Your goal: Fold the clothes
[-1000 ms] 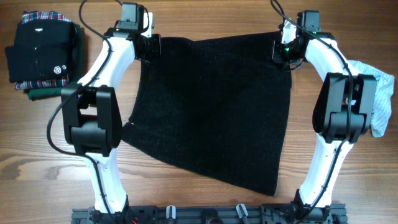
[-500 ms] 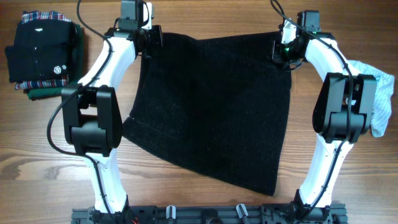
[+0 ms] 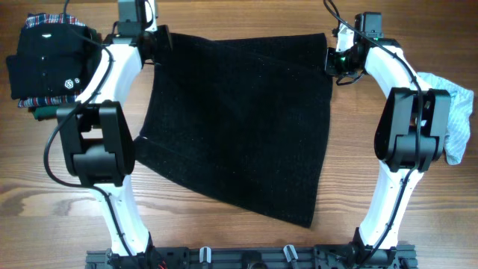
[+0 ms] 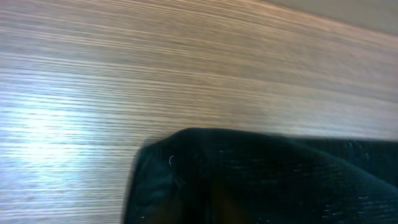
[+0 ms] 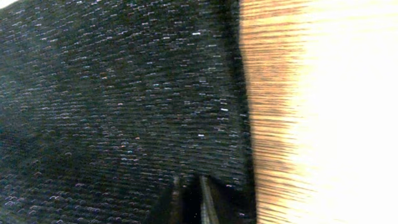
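Black fuzzy garment (image 3: 239,119) lies spread flat in the middle of the wooden table (image 3: 246,243), its two far corners right at the left gripper (image 3: 151,43) and the right gripper (image 3: 334,60) (whether each one is pinching it or standing open, I cannot tell).

The clothes (image 3: 235,119) lie spread on the table (image 3: 246,15) between both arms, with the left end effector (image 3: 155,41) and right end effector (image 3: 332,60) at their far corners. A folded stack (image 3: 48,63) sits far left, a small cloth (image 3: 459,112) far right.
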Robot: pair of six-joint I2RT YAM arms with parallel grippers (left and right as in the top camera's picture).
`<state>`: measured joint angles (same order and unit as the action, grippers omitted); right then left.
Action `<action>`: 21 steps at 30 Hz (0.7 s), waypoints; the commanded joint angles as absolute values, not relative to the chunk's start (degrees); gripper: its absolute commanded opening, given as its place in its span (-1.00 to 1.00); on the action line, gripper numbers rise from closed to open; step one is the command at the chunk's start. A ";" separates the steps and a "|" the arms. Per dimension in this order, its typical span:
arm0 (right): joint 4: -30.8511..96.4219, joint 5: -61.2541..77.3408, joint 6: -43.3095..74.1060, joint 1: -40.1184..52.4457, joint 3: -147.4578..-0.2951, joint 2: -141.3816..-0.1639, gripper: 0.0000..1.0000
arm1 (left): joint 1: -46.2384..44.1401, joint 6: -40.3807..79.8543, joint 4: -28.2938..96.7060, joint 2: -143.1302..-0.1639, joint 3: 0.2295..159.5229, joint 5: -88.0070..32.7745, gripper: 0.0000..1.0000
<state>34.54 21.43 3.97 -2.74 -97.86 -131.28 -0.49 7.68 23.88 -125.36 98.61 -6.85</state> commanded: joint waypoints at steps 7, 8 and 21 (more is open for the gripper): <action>33.93 22.50 4.54 -3.07 -99.37 -132.20 -0.03 | 1.34 7.92 22.92 -126.34 98.89 -3.16 0.43; 33.98 22.57 4.54 -3.07 -100.03 -132.14 0.03 | 1.34 7.92 22.92 -126.34 98.89 -3.16 0.43; 29.54 17.19 4.12 -3.03 -106.15 -132.68 0.59 | -1.19 7.88 22.76 -126.34 98.89 -6.57 0.36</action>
<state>31.55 21.19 4.64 -2.94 -105.12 -131.26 -0.05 8.03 22.92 -125.36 98.61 -5.58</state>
